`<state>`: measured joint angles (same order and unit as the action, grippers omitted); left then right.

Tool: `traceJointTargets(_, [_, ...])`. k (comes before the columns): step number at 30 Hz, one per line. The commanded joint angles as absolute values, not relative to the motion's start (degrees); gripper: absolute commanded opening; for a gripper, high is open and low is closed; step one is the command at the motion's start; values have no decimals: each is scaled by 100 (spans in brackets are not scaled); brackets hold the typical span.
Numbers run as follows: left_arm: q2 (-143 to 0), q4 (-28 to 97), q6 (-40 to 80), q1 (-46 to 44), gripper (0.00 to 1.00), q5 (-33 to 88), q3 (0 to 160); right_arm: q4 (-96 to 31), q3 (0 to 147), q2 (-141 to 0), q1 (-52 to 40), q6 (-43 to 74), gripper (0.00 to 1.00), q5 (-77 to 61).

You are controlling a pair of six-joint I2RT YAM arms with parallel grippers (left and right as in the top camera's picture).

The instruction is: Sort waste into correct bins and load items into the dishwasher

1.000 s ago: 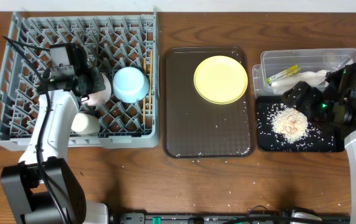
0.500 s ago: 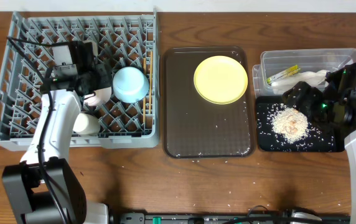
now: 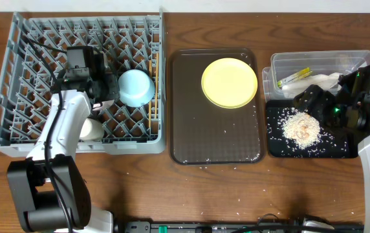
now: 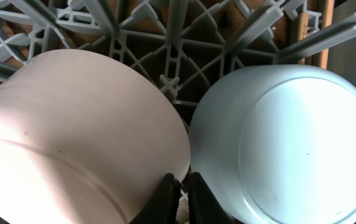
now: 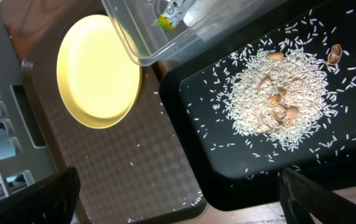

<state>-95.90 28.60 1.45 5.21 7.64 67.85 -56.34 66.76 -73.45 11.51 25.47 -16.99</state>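
Observation:
In the grey dish rack (image 3: 23,123), my left gripper (image 3: 107,87) (image 4: 179,198) is shut, its tips at the seam between the upturned cream-white bowl (image 4: 72,124) and the upturned light-blue bowl (image 3: 136,87) (image 4: 284,143); nothing shows between the fingers. A white cup (image 3: 89,129) lies near the rack's front, and the chopsticks (image 3: 152,90) (image 4: 324,25) lie by its right wall. The yellow plate (image 3: 229,82) (image 5: 97,68) rests on the brown tray (image 3: 214,139). My right gripper (image 3: 314,100) (image 5: 178,199) hangs open over the black tray (image 3: 275,145) with its heap of rice scraps (image 3: 301,126) (image 5: 277,93).
The clear tub (image 3: 353,59) (image 5: 165,37) behind the black tray holds the white napkin (image 3: 327,81) and the yellow-green sachet (image 3: 293,77) (image 5: 172,9). Stray rice grains dot the brown tray and the wooden table in front of it.
My left arm has slid right across the rack toward the light-blue bowl, and now covers the cream bowl from above. The right arm has not moved.

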Motion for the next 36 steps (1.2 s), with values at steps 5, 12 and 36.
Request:
traceJointTargets(5, [-9312,2954,115,440,12,626,7030,-5640,6674,-7349,1170,2567,99,-1737])
traceJointTargets(12, [-8827,3079,403,388,12,-462,7076,-5640,6674,-7349,1170,2567,99,-1737])
traceJointTargets(36, [-9524,2075,679,464,8,519,6969,-5640,6674,-7349,1170,2567,99,-1737])
